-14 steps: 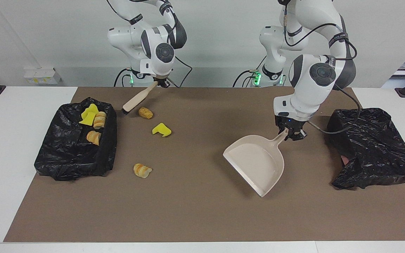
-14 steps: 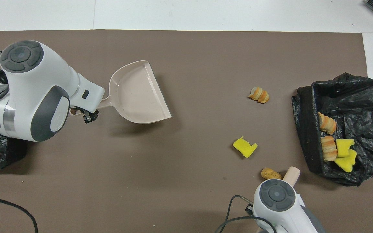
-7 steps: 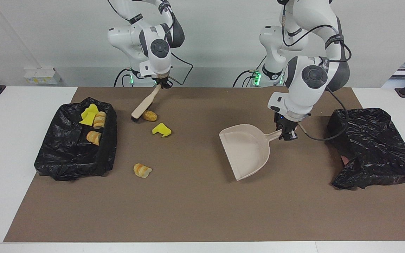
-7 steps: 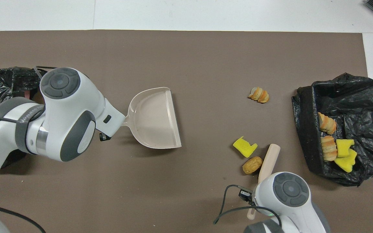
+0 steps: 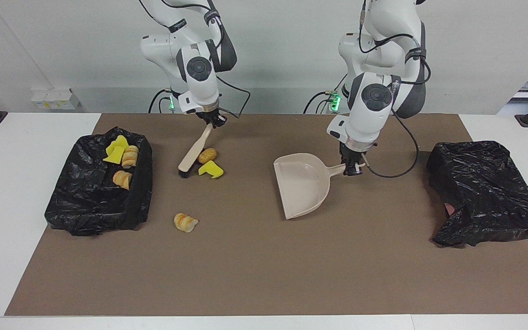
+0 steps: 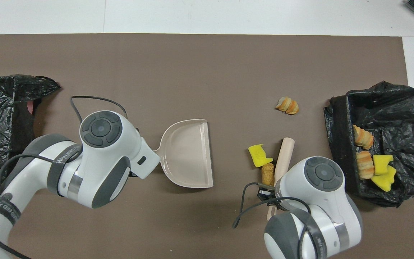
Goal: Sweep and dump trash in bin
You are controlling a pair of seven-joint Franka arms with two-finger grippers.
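Overhead view: "WANJIFO", perhaps, on left arm (image 6: 63, 158).

- Four scraps of trash (image 5: 122, 158) lie in the black-lined bin (image 5: 96, 183).
- A tan lump (image 5: 207, 155) and a yellow wedge (image 5: 211, 170) touch on the desk.
- A striped pastry lump (image 5: 185, 222) lies alone.

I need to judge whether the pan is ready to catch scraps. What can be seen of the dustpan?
The dustpan is beige and looks like smooth plastic: a wide, shallow tray with raised side and back walls, a straight open lip and a short handle. It is empty. The left gripper is shut on the handle. The lip points toward the right arm's end of the table, where the brush and loose scraps lie, well apart from it. Whether it rests on the brown mat cannot be told.
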